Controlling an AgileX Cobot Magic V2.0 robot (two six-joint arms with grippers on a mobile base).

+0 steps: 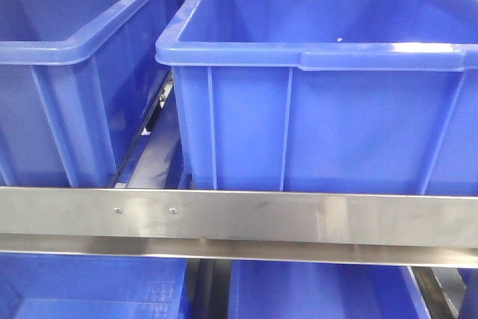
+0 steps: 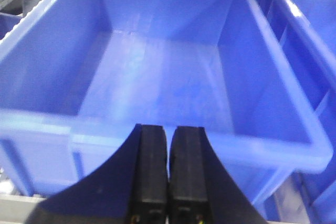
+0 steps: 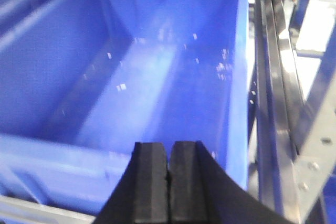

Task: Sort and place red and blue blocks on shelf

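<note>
Hovering over the left bin [image 2: 157,77], with the left gripper [image 2: 169,140] pressed together, black pads touching, nothing between. Hanging likewise over the right bin [image 3: 157,77], the right gripper [image 3: 169,156] clamped flat, holding nothing. Sitting side by side on the shelf [image 1: 299,218], both bins. Not showing in any view, seemingly, either block, though both wrist views are blurring.

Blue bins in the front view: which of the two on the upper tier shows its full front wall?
The right bin. Its whole ribbed front wall sits above the steel rail; the left bin is cut off by the picture's left edge.
</note>
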